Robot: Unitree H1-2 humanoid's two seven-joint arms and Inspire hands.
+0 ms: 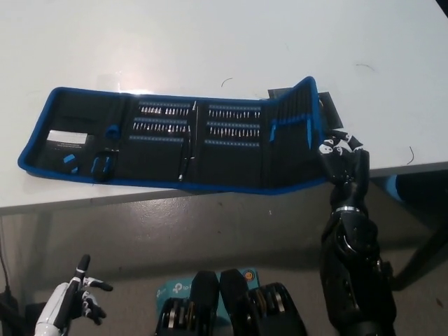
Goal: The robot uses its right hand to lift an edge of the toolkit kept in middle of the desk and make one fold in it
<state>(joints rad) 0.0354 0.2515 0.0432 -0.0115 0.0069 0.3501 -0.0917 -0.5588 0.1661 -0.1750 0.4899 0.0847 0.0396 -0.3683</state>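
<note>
A long black toolkit [168, 136] with blue trim lies unrolled across the middle of the white desk [210, 42], its rows of small bits showing. The toolkit's right end panel [294, 133] stands tilted up off the desk. My black right hand [341, 159] sits at that panel's lower right corner, fingers curled against the panel's back; whether they pinch the edge is hidden. Far below the desk at lower left, my white left hand [73, 297] rests with its fingers spread and holds nothing.
The desk's front edge [210, 199] runs just below the toolkit, with grey floor beneath. A dark table leg [420, 255] angles down at right. A blue object [393, 186] shows under the desk's right edge. A teal box [168, 288] lies on the floor.
</note>
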